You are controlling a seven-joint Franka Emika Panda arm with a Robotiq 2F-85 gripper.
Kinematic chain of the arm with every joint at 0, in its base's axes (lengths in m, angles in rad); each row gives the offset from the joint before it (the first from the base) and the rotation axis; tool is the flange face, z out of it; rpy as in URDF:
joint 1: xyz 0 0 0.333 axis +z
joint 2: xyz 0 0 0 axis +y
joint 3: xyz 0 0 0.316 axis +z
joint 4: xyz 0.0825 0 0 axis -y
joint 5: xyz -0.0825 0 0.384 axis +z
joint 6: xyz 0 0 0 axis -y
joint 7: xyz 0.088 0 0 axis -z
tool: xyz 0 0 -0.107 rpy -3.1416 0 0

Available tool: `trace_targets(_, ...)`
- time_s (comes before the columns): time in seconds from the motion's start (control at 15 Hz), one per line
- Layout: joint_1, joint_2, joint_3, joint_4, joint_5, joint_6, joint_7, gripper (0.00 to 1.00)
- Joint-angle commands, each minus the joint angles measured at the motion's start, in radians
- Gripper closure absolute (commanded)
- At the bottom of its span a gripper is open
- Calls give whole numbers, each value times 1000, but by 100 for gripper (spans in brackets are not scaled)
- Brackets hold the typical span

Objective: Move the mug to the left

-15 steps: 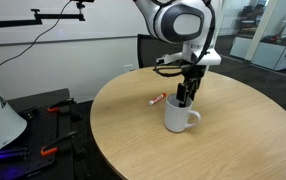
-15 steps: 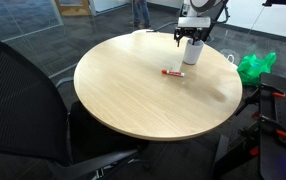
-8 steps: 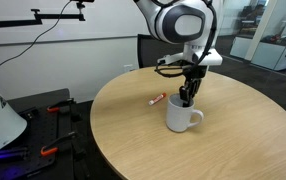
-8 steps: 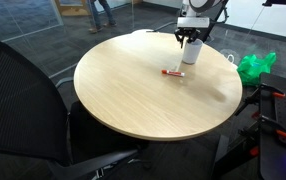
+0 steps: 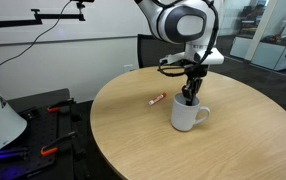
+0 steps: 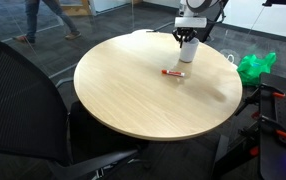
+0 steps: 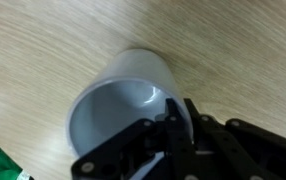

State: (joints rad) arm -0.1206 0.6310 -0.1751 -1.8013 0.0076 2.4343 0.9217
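Observation:
The white mug (image 5: 190, 116) stands on the round wooden table (image 5: 133, 135) with its handle pointing away from the marker. My gripper (image 5: 188, 98) reaches down into it from above. In the wrist view the mug (image 7: 118, 95) fills the centre, and my gripper (image 7: 176, 118) is shut on its rim, with one finger inside and the other outside the wall. In an exterior view the mug (image 6: 189, 52) sits near the table's far edge under my gripper (image 6: 188, 40). The mug's base still looks to be on the table.
A red-and-white marker (image 5: 157, 99) lies on the table close to the mug, also seen as a marker (image 6: 173, 73). A black office chair (image 6: 23, 100) stands at the near table edge. A green bag (image 6: 253, 67) sits beside the table (image 6: 133, 105).
The jaws have closed onto the mug's rim. The mug and gripper have shifted slightly away from the marker.

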Motion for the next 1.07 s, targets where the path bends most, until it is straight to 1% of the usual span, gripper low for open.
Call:
trace_targets(0.0, 20, 44, -8, 85, 24, -40, -34, 97)
trace_targets(0.47, 51, 121, 5, 236, 20, -117, -52, 97)
trace_targets(1.0, 103, 191, 25, 370, 5, -174, -99, 97)
